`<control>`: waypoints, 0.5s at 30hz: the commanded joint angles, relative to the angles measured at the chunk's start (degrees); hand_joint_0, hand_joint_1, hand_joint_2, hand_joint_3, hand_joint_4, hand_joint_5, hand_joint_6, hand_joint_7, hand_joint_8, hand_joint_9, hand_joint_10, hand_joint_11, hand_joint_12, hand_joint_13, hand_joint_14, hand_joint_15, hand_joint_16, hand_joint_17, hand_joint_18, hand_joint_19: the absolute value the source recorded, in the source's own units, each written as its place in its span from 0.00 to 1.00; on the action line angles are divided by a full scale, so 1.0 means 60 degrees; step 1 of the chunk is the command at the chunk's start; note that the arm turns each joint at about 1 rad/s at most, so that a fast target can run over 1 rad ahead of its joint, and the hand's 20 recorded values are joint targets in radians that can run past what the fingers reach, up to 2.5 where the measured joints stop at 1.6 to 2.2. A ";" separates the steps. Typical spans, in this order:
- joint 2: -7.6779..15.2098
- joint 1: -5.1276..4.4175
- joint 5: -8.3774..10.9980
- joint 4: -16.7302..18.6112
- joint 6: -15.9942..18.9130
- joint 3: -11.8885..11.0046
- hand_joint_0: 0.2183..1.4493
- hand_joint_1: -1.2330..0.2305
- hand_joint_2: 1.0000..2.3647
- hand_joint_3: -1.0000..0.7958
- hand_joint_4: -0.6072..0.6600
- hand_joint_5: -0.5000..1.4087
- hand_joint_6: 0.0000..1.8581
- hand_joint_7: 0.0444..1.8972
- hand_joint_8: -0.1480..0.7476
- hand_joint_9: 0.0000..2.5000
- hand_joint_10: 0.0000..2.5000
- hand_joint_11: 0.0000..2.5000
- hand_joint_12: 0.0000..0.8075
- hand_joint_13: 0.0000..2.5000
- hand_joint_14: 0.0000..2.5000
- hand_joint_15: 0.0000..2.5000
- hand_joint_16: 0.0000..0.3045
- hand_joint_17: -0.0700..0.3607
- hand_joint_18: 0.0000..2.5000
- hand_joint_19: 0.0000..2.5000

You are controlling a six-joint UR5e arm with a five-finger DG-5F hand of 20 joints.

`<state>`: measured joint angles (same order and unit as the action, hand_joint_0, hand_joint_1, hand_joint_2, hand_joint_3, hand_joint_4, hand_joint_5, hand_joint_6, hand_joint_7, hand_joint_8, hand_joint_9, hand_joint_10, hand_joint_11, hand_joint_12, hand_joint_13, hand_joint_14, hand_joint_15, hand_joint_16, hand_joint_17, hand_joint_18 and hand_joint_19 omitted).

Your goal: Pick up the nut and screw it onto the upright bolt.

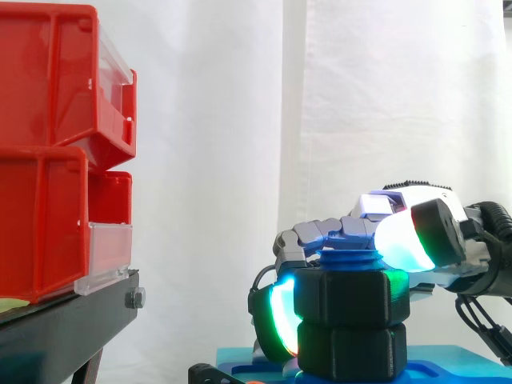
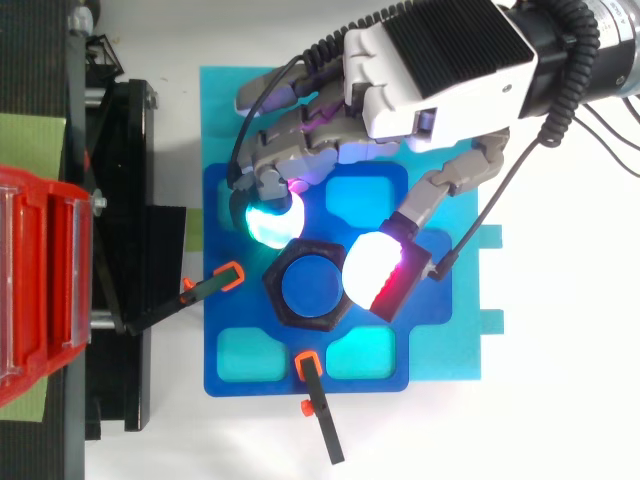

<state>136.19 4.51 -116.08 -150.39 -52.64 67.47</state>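
One black hexagonal nut point(image 1: 352, 298), matte with flat faces, sits around the single round blue bolt point(image 2: 310, 288) at the middle of the dark blue plate point(image 2: 225, 195), stacked on a second black hexagonal block point(image 1: 352, 352). The hand point(image 2: 440, 60) reaches in over the plate's far edge, palm down, its fingers curled so that glowing pads point(image 2: 268, 222) sit one beside the nut and one up at its top corner. Two orange-tipped black clamps point(image 2: 205, 292) lie at the plate's near and left edges, beside two stacked red plastic bins point(image 1: 48, 80).
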 commanded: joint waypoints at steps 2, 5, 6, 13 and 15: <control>0.0007 -0.0004 -0.0005 -0.0189 0.0014 0.0005 0.20 0.62 0.00 0.28 0.63 0.29 0.29 0.71 0.47 0.42 0.00 0.00 0.31 0.31 0.00 0.00 0.06 0.25 0.15 0.00; 0.0007 -0.0004 -0.0005 -0.0189 0.0014 0.0005 0.19 0.61 0.00 0.28 0.63 0.29 0.29 0.71 0.47 0.43 0.00 0.00 0.31 0.31 0.00 0.00 0.06 0.25 0.15 0.00; 0.0007 -0.0004 -0.0005 -0.0189 0.0014 0.0005 0.19 0.61 0.00 0.28 0.63 0.29 0.28 0.71 0.47 0.43 0.00 0.00 0.31 0.31 0.00 0.00 0.06 0.26 0.15 0.00; 0.0007 -0.0004 0.0025 -0.0189 -0.0001 0.0005 0.17 0.59 0.00 0.28 0.64 0.29 0.28 0.72 0.48 0.42 0.00 0.00 0.32 0.31 0.00 0.00 0.06 0.26 0.15 0.00; 0.0007 -0.0004 0.0025 -0.0189 -0.0001 0.0005 0.17 0.59 0.00 0.28 0.64 0.29 0.28 0.72 0.48 0.42 0.00 0.00 0.32 0.31 0.00 0.00 0.06 0.26 0.15 0.00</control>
<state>136.23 4.48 -115.95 -151.52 -52.61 67.50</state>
